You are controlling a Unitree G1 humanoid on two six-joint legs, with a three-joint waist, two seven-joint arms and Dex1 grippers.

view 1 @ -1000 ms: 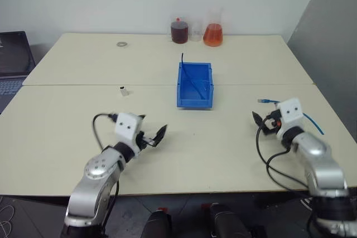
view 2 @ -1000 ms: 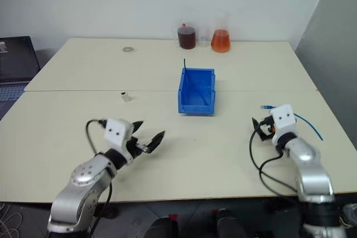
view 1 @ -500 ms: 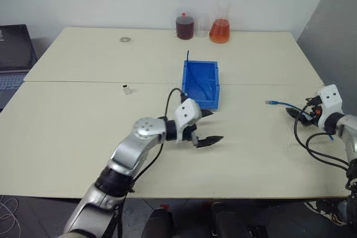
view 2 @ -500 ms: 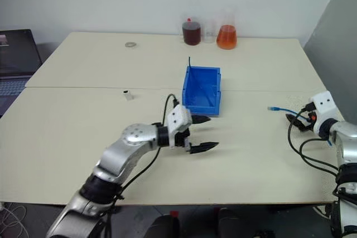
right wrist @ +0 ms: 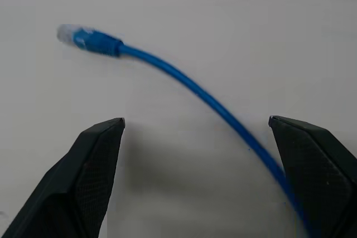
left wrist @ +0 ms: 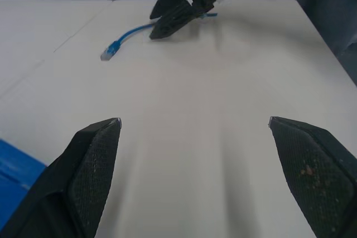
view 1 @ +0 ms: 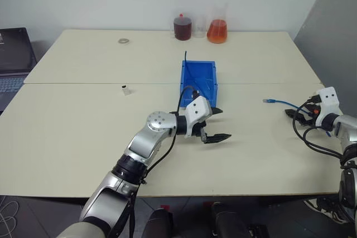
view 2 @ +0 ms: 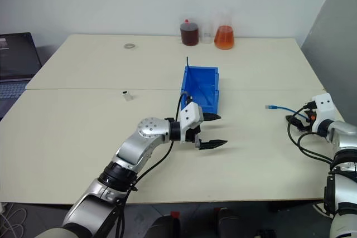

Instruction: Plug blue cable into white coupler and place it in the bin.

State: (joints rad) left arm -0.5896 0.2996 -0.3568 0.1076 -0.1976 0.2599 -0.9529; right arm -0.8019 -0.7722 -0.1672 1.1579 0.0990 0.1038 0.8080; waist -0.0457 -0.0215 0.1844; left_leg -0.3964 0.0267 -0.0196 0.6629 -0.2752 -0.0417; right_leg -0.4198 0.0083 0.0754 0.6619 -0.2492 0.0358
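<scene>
Blue cable (view 1: 281,103) lies on the surface just ahead of the right gripper (view 1: 294,114), running past its wide-open, empty fingers; the left gripper (view 1: 216,124), equally open and empty, hovers farther off beside the bin (view 1: 198,79).

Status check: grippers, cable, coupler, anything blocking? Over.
Both grippers, left and right, open, empty. Blue cable beside right gripper. White coupler untouched. Nothing blocking.

blue cable (view 1: 277,102) loose at right | white coupler (view 1: 126,89) left | bin (view 1: 198,85) centre
</scene>
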